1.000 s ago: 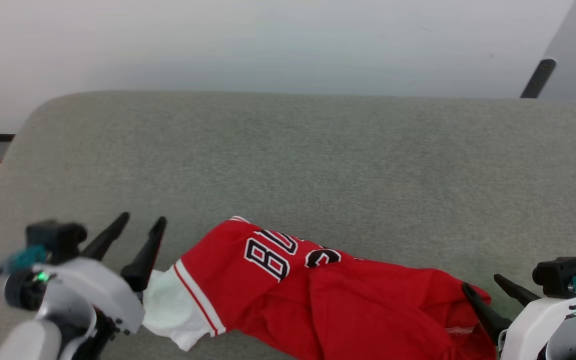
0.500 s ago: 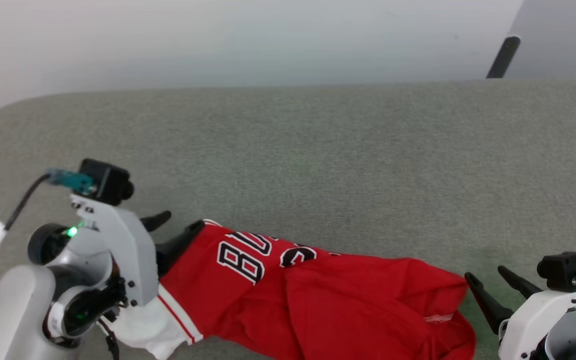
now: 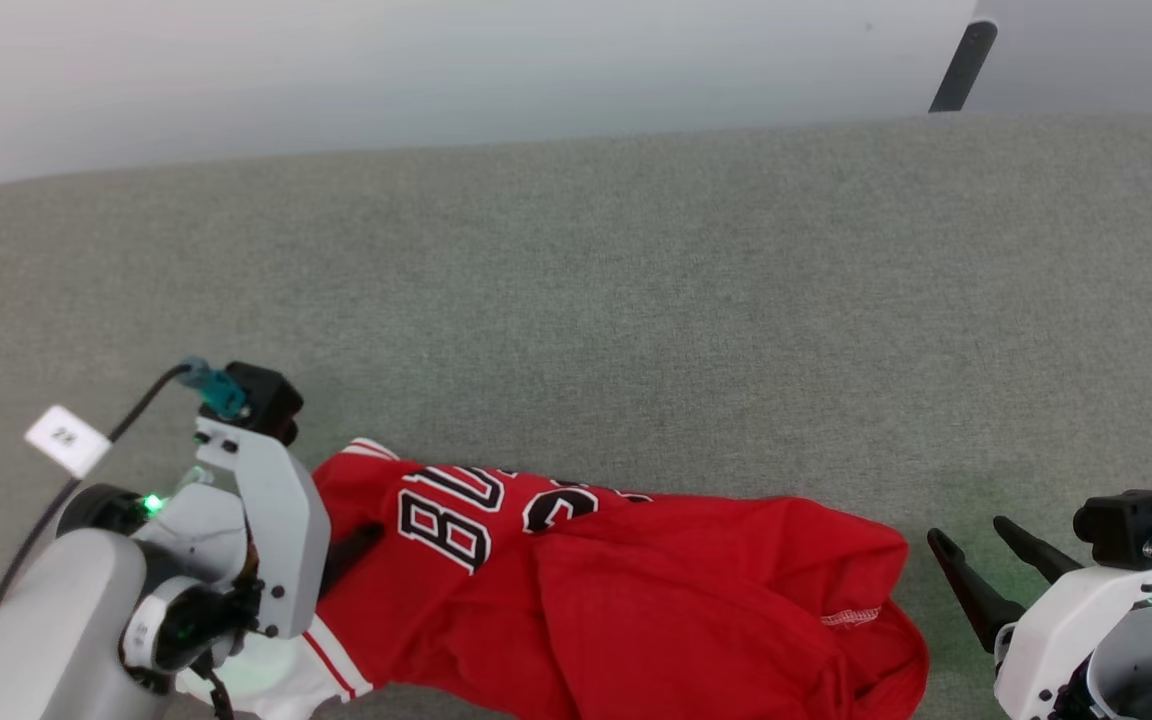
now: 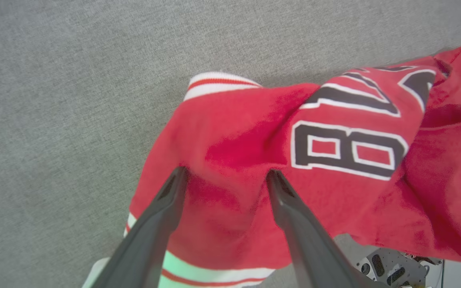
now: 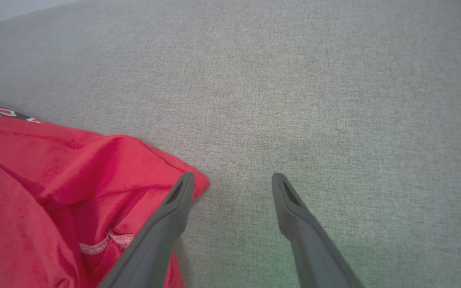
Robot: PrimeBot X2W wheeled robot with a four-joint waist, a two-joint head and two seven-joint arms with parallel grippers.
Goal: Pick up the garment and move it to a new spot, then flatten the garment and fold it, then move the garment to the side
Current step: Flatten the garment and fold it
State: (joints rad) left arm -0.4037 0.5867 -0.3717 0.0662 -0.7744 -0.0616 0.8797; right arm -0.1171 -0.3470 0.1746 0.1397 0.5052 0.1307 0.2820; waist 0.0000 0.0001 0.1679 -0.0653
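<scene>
Garment [image 3: 636, 600] lies crumpled on grey fabric surface [image 3: 636, 300], near its front edge. Left gripper [image 4: 226, 172]: fingers spread over the red cloth by the lettering. Right gripper [image 5: 232, 176]: spread, empty, just beside the hem.

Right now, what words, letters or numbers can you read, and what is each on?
"BU": black, white-outlined letters on the garment; the rest hides in a fold.
Curved black figure beside them: folded, cannot be read.
A white tag on a cable: two characters, too blurred to read.
</scene>
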